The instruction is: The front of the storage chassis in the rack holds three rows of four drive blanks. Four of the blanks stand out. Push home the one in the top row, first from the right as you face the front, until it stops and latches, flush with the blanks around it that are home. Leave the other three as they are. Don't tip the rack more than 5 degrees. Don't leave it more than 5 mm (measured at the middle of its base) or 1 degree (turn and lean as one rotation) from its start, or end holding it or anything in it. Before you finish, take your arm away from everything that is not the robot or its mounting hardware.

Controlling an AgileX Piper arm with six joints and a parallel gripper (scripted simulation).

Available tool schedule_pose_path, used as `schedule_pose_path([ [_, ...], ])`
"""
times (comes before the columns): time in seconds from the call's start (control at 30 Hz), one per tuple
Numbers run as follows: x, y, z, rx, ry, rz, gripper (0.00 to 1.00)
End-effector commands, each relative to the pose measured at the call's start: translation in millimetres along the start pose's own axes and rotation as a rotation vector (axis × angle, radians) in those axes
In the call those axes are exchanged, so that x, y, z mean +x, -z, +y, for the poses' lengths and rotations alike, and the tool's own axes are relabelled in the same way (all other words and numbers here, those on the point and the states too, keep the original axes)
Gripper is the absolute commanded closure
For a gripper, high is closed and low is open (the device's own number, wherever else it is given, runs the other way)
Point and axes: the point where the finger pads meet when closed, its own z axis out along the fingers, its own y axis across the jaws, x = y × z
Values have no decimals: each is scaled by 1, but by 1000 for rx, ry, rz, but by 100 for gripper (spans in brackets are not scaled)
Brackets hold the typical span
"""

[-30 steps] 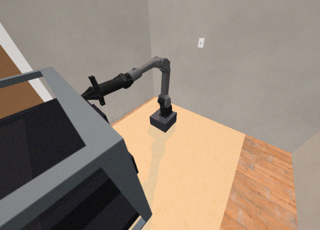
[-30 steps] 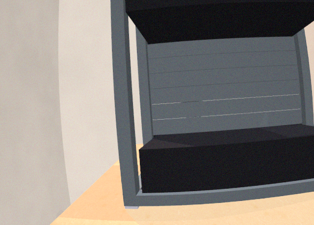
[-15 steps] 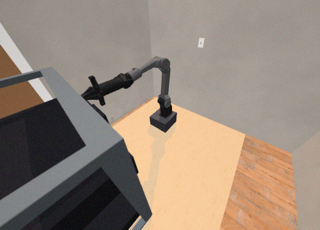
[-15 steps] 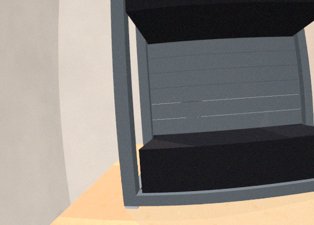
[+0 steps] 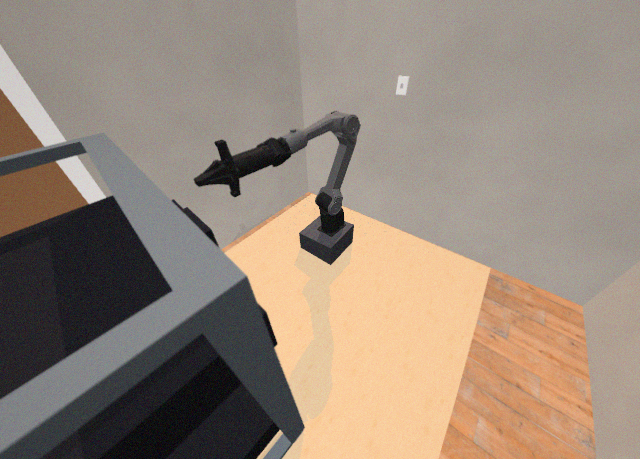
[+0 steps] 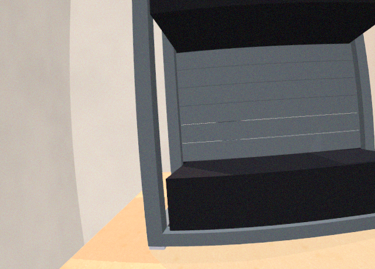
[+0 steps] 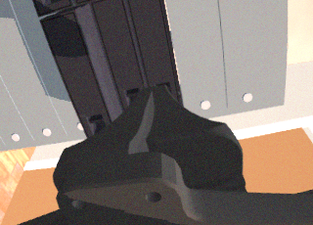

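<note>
The grey rack [image 5: 108, 289] fills the lower left of the top view, with dark chassis boxes inside it. Dark blanks stick out a little past its front edge [image 5: 200, 222]. My gripper [image 5: 200, 179] is shut and empty. It points at the rack's upper front and hangs in the air a short way off, touching nothing. In the wrist view the shut fingertips [image 7: 159, 96] face the dark chassis front [image 7: 98, 43] with its columns of drive blanks. I cannot tell from here which blanks stand out. The exterior view shows the rack frame [image 6: 148, 123] and a dark chassis [image 6: 266, 193], but not the gripper.
The arm's base [image 5: 326, 239] stands on the light wooden platform near the room's corner. Grey filler panels [image 7: 225, 29] cover the rack front beside the chassis. A wall lies close behind the arm, and plank floor [image 5: 522, 371] lies to the right.
</note>
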Motion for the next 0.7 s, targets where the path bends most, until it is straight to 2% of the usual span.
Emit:
schedule_pose_path([
  [0.0, 0, 13, -1, -2, 0, -8, 100],
  [0.13, 0, 23, -1, -2, 0, -8, 100],
  [0.5, 0, 27, -1, -2, 0, -8, 100],
  [0.67, 1, 40, -1, -2, 0, -8, 100],
])
